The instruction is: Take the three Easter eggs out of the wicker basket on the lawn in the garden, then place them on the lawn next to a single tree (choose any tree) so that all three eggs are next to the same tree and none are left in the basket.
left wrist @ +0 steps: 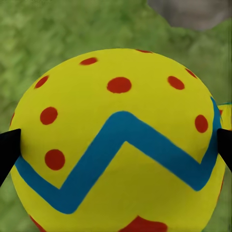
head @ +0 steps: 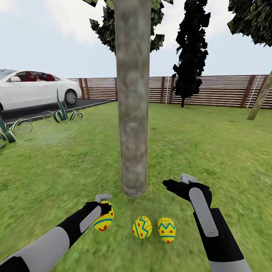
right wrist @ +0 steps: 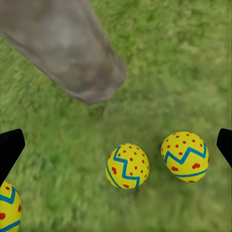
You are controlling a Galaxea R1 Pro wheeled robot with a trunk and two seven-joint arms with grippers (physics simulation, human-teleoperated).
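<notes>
The third egg (head: pixel 103 220) sits clamped between the left gripper (left wrist: pixel 116 145)'s fingers, a dark fingertip (left wrist: pixel 8 150) pressed to each flank, low over the lawn (head: pixel 56 170). It is probably kept in the grasp because this egg is the last to set down, and it hangs just beside the two eggs already lying on the grass: the middle egg (head: pixel 142 227) and the far egg (head: pixel 166 229), close together at the foot of the tree (head: pixel 132 113). The right gripper (head: pixel 174 185) hovers above that pair with its fingers spread and nothing between them, likely having no more to carry. The wicker basket cannot be located from here. No brand, label or writing is readable on the eggs, the arms or the white car (head: pixel 34 90) beyond
</notes>
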